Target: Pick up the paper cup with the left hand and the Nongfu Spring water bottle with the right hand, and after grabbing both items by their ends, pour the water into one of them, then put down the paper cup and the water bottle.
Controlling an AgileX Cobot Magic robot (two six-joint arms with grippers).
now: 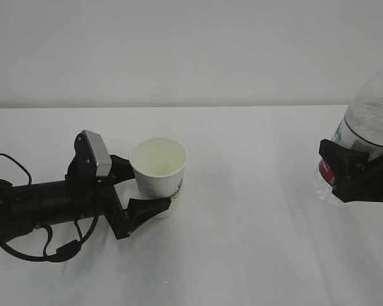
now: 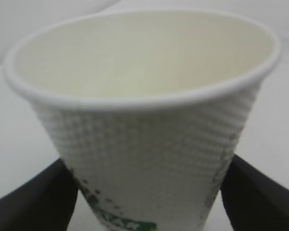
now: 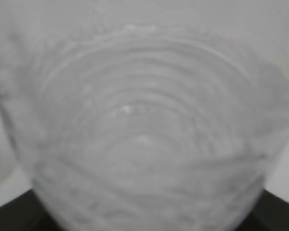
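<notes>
Farther from the exterior camera, the left hand (image 1: pixel 135 189) lies low along the worktop (image 1: pixel 242 255), its fingers (image 1: pixel 147 208) spread wide to either side of the paper cup's (image 1: pixel 158 175) lower half; I cannot tell whether they touch it. The cup stands upright at about eight o'clock. Nearer, at three o'clock, the right hand (image 1: pixel 345 169) is clamped on the Nongfu Spring water bottle (image 1: pixel 364 127). Grasping is the step in hand, I judge: next, close on the cup and lift.
</notes>
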